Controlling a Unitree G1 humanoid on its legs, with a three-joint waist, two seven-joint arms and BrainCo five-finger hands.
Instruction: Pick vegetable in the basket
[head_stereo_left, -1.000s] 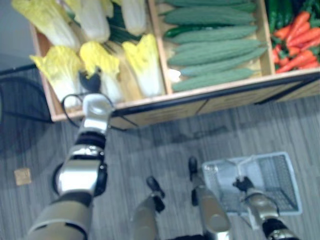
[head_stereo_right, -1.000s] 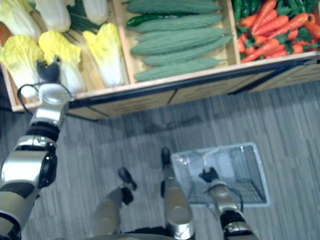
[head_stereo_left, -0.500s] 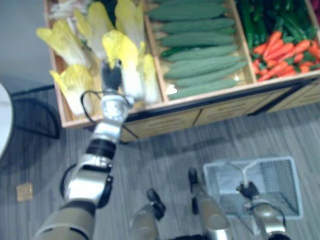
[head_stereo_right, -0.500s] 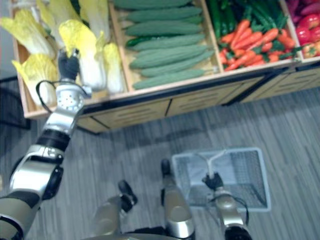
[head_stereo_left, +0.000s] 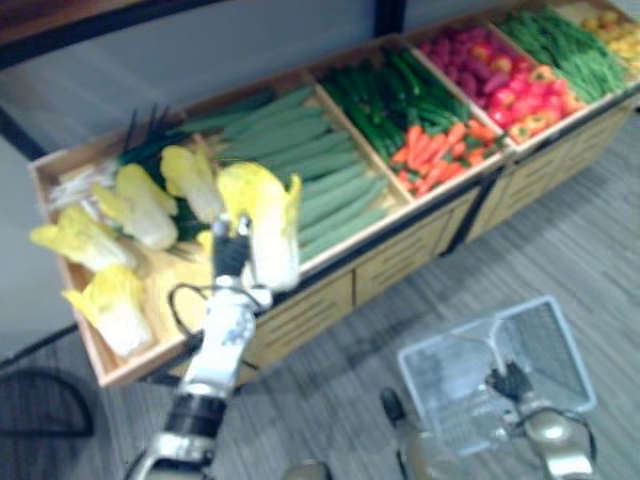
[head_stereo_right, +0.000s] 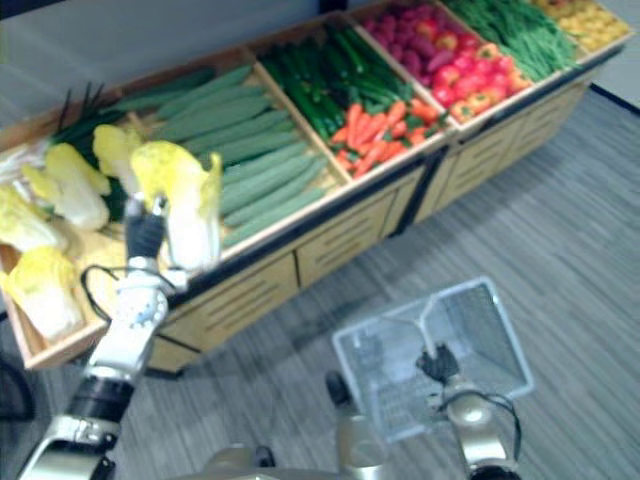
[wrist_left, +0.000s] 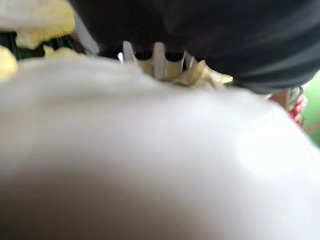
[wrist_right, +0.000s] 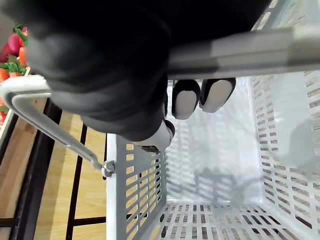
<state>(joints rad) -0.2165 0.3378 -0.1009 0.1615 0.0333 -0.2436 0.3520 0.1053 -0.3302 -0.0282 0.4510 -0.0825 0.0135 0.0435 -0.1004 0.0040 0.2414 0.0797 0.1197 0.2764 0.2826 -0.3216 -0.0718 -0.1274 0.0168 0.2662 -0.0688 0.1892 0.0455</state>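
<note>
A napa cabbage (head_stereo_left: 265, 225), yellow leaves above a white stalk, hangs upright over the front edge of the cabbage crate with my left hand (head_stereo_left: 230, 262) shut on its lower part. In the left wrist view the pale stalk (wrist_left: 150, 150) lies right against the hand, and the fingers (wrist_left: 159, 60) curl round it. At the lower right, my right hand (head_stereo_left: 510, 382) is shut on the handle (wrist_right: 240, 47) of a grey plastic basket (head_stereo_left: 450, 385). The basket (wrist_right: 135, 200) hangs just above the floor with nothing inside.
A long wooden stand (head_stereo_left: 400, 265) runs across the view. Its compartments hold more cabbages (head_stereo_left: 110, 305), green gourds (head_stereo_left: 320, 175), cucumbers and carrots (head_stereo_left: 430, 150), red vegetables (head_stereo_left: 495, 85) and green beans (head_stereo_left: 560, 45). Grey floor (head_stereo_left: 560, 230) lies between stand and basket.
My left hand has lifted the cabbage up out of the crate and carried it toward the crate's front. The whole picture has shifted as the camera moved. The right hand still holds the basket.
</note>
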